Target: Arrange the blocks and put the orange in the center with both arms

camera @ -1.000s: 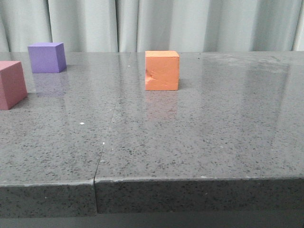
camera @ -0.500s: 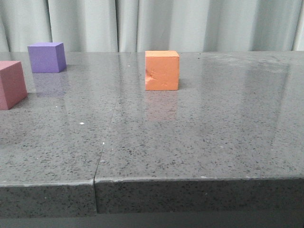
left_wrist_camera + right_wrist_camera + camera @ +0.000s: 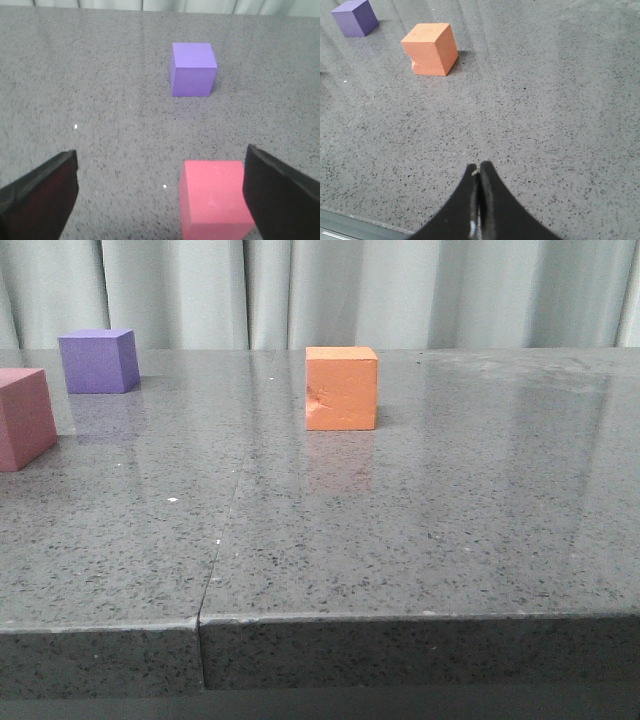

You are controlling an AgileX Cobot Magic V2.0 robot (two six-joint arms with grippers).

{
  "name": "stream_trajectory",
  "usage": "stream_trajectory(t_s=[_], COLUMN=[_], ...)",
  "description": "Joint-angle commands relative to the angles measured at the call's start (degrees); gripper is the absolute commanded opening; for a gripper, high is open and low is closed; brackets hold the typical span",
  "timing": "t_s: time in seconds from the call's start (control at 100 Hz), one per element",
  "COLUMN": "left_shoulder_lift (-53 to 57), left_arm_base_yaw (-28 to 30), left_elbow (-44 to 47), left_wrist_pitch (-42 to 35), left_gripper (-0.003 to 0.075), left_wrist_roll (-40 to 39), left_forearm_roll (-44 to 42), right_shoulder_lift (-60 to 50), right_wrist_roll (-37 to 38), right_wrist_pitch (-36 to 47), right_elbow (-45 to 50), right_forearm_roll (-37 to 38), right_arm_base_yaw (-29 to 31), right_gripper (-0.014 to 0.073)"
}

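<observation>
So the orange cube (image 3: 341, 388) is sitting on the grey speckled table (image 3: 420, 530) roughly mid-width and toward the far side, dented face pointing at the front camera, with nothing touching it. The purple cube (image 3: 98, 361) is sitting well off to its left and a bit further back, and the pink-red cube (image 3: 24, 418) is sitting nearer the front than the purple one, getting clipped by the left border of the front view. All three are standing apart from each other.

The left gripper (image 3: 160, 192) is hovering with its fingers (image 3: 42, 192) spread wide. The pink-red cube is showing between them but tucked close to one finger, not centred, and neither finger is visibly touching it. The purple cube is sitting beyond it in that wrist view.

The right gripper (image 3: 479, 200) is hanging over bare tabletop with its fingertips pressed together, holding nothing, and the orange cube is lying well ahead of it with open surface in between.

A seam (image 3: 222, 540) is running through the tabletop from the front edge toward the back, passing left of the orange cube. Pale curtains (image 3: 330, 290) are hanging behind the far edge. The whole right half of the table is lying open.
</observation>
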State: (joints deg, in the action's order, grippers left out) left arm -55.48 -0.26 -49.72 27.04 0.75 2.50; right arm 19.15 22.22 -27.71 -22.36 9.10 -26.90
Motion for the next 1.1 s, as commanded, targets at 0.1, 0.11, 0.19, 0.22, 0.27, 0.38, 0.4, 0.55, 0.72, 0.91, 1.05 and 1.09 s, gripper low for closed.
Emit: stream_trajectory(t_s=[0.1, 0.11, 0.19, 0.22, 0.27, 0.38, 0.4, 0.55, 0.72, 0.91, 1.05, 1.09], left_shoulder_lift=[-4.9, -5.2, -7.6, -8.8, -10.6, -15.2, -15.7, -22.1, -28.8, -35.2, -39.5, -40.8], left_arm_base_yaw=[0.0, 0.0, 0.0, 0.0, 0.0, 0.0, 0.0, 0.0, -0.4, -4.2, -8.2, -9.4], left_elbow=[-8.5, -9.0, -12.0, -13.1, -15.6, -21.0, -22.2, -30.4, -39.1, -45.6, -49.5, -50.6], left_wrist_pitch=[-1.4, -1.3, 0.0, 0.7, 2.4, 9.4, 10.9, 20.7, 31.2, 33.8, 33.8, 33.8], left_gripper=[0.0622, 0.0622, 0.0622, 0.0622, 0.0622, 0.0622, 0.0622, 0.0622, 0.0620, 0.0620, 0.0620, 0.0620], left_wrist_roll=[13.2, 14.0, 19.0, 21.0, 25.7, 35.9, 37.8, 51.0, 62.3, 69.7, 69.7, 69.7], left_forearm_roll=[8.1, 8.4, 12.2, 14.1, 17.0, 24.0, 25.0, 33.5, 36.8, 34.8, 33.3, 33.3], right_shoulder_lift=[0.2, 0.2, 0.2, 0.2, 0.2, 0.2, 0.2, 0.2, 0.2, 0.2, 0.2, 0.2], right_wrist_roll=[-0.4, -0.4, -0.4, -0.4, -0.4, -0.4, -0.4, -0.4, -0.4, -0.4, -0.4, -0.4], right_wrist_pitch=[4.5, 4.5, 4.5, 4.5, 4.5, 4.5, 4.5, 4.5, 4.5, 4.5, 4.5, 4.5], right_elbow=[-1.5, -1.5, -1.5, -1.5, -1.5, -1.5, -1.5, -1.5, -1.5, -1.5, -1.5, -1.5], right_forearm_roll=[1.2, 1.2, 1.2, 1.2, 1.2, 1.2, 1.2, 1.2, 1.2, 1.2, 1.2, 1.2], right_arm_base_yaw=[0.1, 0.1, 0.1, 0.1, 0.1, 0.1, 0.1, 0.1, 0.1, 0.1, 0.1, 0.1], right_gripper=[-0.0068, -0.0068, -0.0068, -0.0068, -0.0068, -0.0068, -0.0068, -0.0068, -0.0068, -0.0068, -0.0068, -0.0068])
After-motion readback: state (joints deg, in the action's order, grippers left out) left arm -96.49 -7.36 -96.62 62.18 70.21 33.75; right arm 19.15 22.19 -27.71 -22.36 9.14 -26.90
